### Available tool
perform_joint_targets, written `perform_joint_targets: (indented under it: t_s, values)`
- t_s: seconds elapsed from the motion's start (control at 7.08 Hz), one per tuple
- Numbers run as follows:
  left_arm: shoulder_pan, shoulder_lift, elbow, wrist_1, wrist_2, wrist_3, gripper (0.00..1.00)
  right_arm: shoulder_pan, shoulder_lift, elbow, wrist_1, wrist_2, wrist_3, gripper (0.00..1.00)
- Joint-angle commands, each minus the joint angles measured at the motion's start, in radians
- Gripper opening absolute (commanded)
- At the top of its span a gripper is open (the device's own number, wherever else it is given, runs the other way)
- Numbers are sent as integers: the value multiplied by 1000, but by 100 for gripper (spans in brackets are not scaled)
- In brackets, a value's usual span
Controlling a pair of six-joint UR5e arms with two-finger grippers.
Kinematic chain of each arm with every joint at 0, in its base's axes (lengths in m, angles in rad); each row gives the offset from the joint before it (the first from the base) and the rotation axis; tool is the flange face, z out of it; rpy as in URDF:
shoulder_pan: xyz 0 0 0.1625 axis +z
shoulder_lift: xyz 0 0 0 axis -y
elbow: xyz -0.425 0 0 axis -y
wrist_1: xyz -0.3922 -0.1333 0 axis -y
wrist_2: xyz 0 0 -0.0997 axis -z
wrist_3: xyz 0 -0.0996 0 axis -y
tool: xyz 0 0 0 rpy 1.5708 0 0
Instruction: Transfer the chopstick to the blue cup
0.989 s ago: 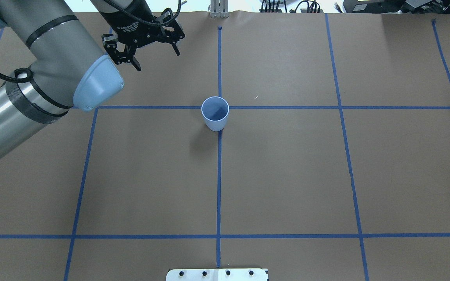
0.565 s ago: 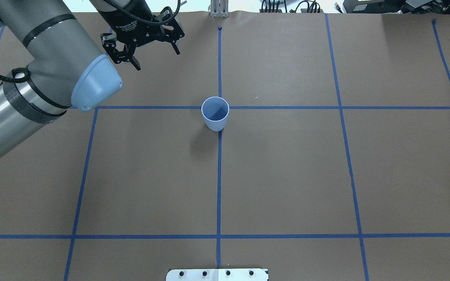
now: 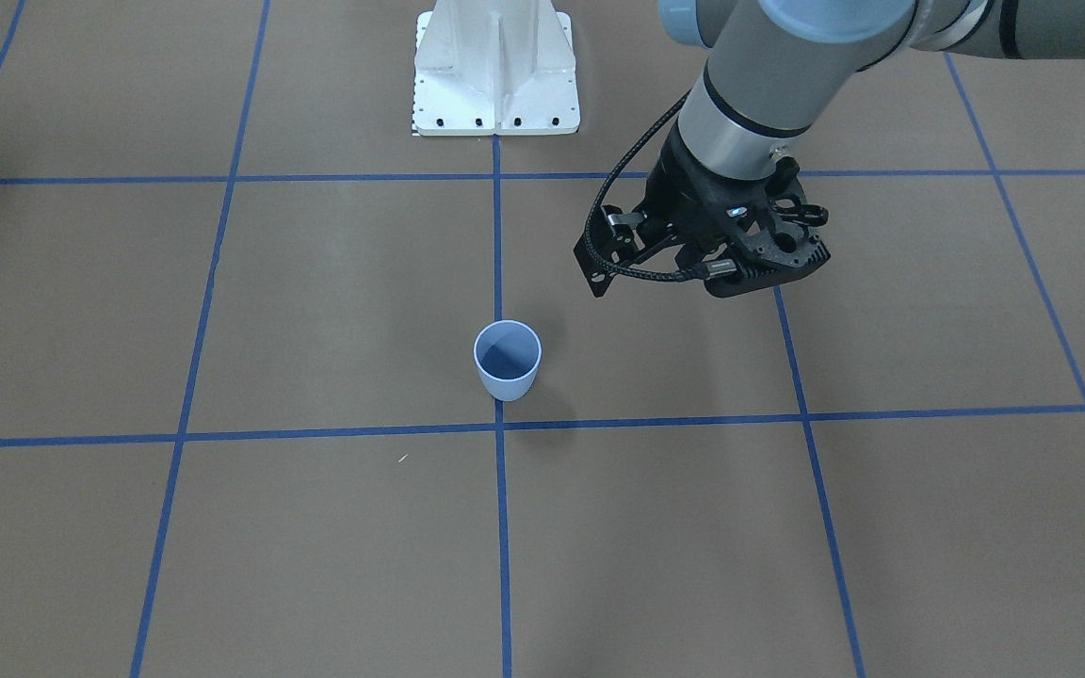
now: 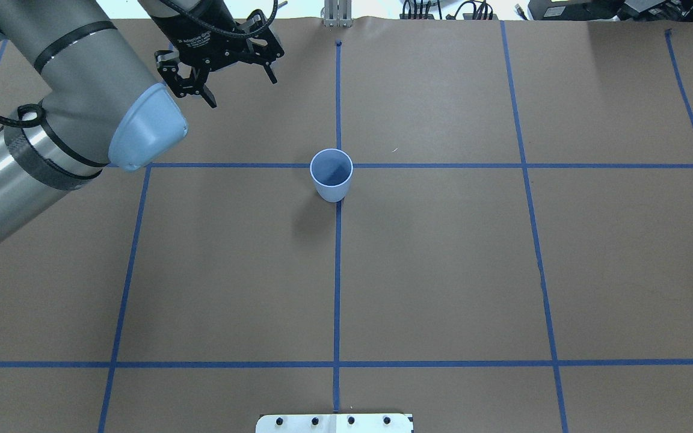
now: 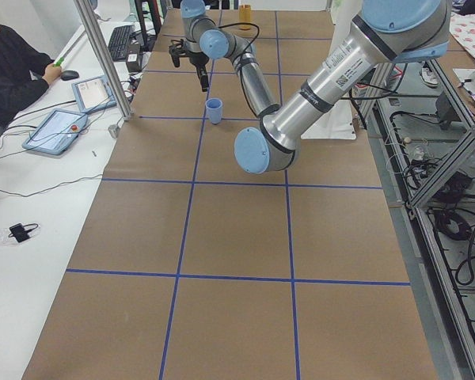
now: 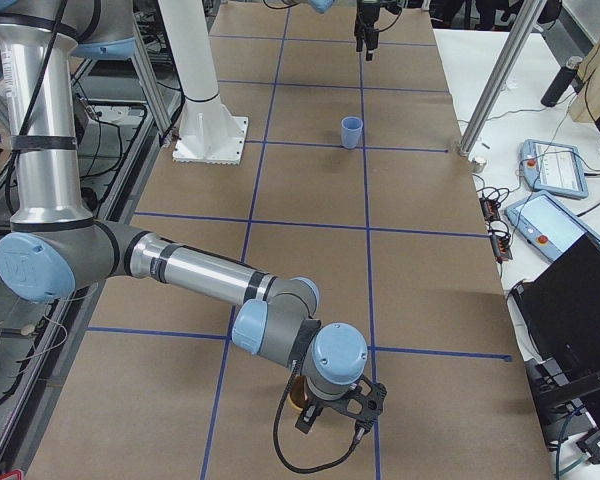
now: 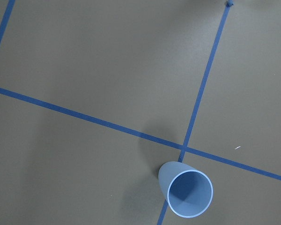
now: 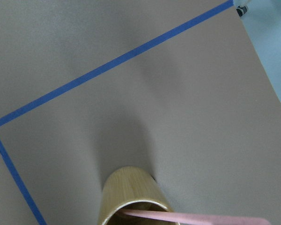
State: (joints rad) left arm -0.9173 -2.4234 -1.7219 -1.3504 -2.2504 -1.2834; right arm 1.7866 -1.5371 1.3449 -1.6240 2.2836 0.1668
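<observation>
Small pale blue plastic cup (image 4: 331, 174): upright where blue tape lines (image 4: 443, 165) cross on the brown worktop (image 4: 443, 270).
Thin salmon-pink chopstick (image 8: 192, 218): leaning inside a tan wooden cylindrical holder (image 8: 131, 197).
Left gripper (image 4: 242, 90): jaws spread wide, holding nothing, well apart from the cup.
Right gripper (image 6: 330, 405): just above the holder; its jaws are spread wide.

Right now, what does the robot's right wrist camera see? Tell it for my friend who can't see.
A thin pink chopstick sticks out of a tan wooden cup at the picture's bottom edge, reaching right. The cup stands on a brown table, inside a corner made by blue tape lines.
</observation>
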Motion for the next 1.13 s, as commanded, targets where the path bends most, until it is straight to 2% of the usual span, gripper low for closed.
perform_joint_targets:
  t_s: [0.0, 0.42, 0.99]
  values:
    - [0, 1, -4, 2, 0, -1, 98, 4, 6, 25, 13, -7, 61, 100]
    - [0, 3, -5, 2, 2, -1, 98, 14, -17, 68, 12, -7, 68, 100]
    - [1, 3, -4, 2, 2, -1, 98, 39, -57, 59, 12, -10, 66, 100]
